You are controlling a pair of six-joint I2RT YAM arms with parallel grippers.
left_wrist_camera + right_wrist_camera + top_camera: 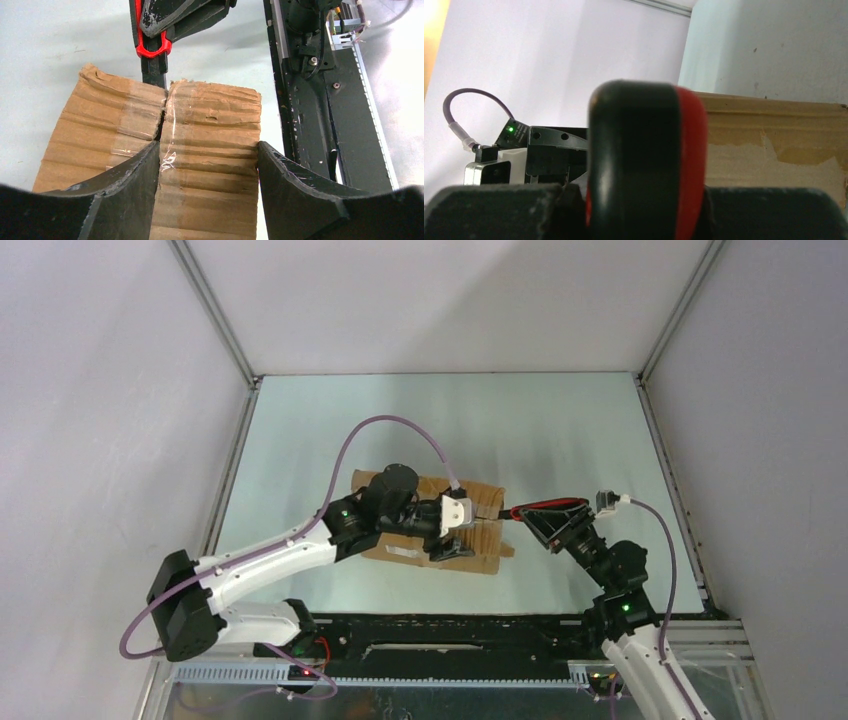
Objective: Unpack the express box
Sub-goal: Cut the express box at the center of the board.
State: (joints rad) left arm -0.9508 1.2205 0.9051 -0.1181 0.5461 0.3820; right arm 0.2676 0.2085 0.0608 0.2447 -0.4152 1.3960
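Nearest, the left gripper (pixel 208 147) stands wide over the express box (pixel 212 112), with one finger along the box's taped middle seam and the other at the outer edge of one top flap. Whether it clamps that flap or only frames it, I cannot tell. The box lies flat in the middle of the table (pixel 400 410), flaps up, with clear tape (pixel 134 120) across its seam. At the box's far end the utility knife (pixel 150 50) meets the seam, held tight in the right gripper (pixel 161 20) just beyond the box.

My worry is that the blade's line along the seam runs straight at the left finger lying there, so a hard push could strike it. If the box is only loosely braced it may slide instead of being cut, and a deep blade could slash whatever is inside.

Count: one box, two top flaps showing, one knife, two grippers
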